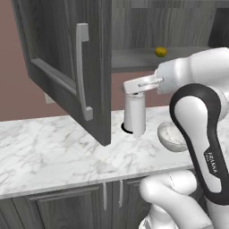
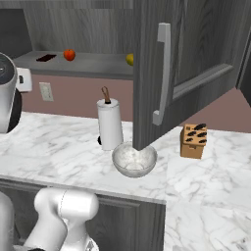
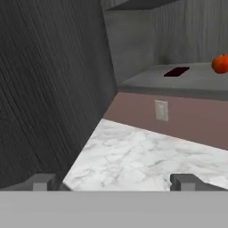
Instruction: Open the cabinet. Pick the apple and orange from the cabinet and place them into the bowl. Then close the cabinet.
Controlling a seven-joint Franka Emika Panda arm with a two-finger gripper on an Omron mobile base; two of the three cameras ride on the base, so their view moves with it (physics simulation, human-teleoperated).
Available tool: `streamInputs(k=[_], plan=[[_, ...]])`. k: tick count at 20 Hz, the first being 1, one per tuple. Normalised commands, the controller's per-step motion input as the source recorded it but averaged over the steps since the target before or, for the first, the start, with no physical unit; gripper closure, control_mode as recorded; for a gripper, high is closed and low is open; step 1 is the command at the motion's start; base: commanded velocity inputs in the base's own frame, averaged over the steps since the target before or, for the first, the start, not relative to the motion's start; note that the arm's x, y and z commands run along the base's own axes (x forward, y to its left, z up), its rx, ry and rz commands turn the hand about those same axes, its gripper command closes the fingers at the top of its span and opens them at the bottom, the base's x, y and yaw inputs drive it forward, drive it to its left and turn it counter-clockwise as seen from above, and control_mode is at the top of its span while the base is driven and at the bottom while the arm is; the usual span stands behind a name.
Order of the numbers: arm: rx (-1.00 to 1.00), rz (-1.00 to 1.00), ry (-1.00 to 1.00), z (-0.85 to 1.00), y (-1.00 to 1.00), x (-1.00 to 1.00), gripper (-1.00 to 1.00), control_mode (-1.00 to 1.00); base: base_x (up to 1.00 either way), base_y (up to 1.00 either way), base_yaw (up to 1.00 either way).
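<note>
The cabinet stands open. Its left door [image 1: 67, 67] swings out over the counter, and its right door [image 2: 166, 63], with a long silver handle, does the same. On the shelf, the red apple [image 2: 69, 54] lies to the left and the orange [image 2: 130, 59] further right, half hidden by the right door. The orange [image 1: 161, 52] also sits above my arm. The apple [image 3: 220, 63] is at the right edge of the hand view. My gripper [image 3: 113, 182] is open and empty, below shelf height. The bowl [image 2: 134, 159] rests empty on the counter.
A white paper-towel roll [image 2: 110, 122] stands just behind the bowl. A wooden knife block [image 2: 193, 141] sits to the right. A flat dark patch [image 3: 177, 71] lies on the shelf left of the apple. A wall outlet [image 3: 161, 110] is under the shelf.
</note>
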Motion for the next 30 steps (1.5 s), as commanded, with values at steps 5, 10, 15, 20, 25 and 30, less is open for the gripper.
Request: streamInputs(k=[5,10,15,20,25,30], plan=[[0.00,-0.12,0.02,0.00,-0.30,0.39,-1.00,-1.00,0.00,0.00,0.00],[0.00,-0.14,0.00,0.00,-0.16,0.38,-1.00,-1.00,0.00,0.00,0.00],[0.00,-0.25,0.00,0.00,-0.15,0.24,-1.00,-1.00,0.00,0.00,0.00],[0.00,-0.23,0.01,0.00,-0.16,0.18,-1.00,-1.00,0.00,0.00,0.00],[0.00,-0.14,0.00,0.00,-0.18,0.20,-1.00,-1.00,0.00,0.00,0.00],[-0.03,-0.10,0.07,0.00,-0.07,0.42,-1.00,-1.00,0.00,0.00,0.00]])
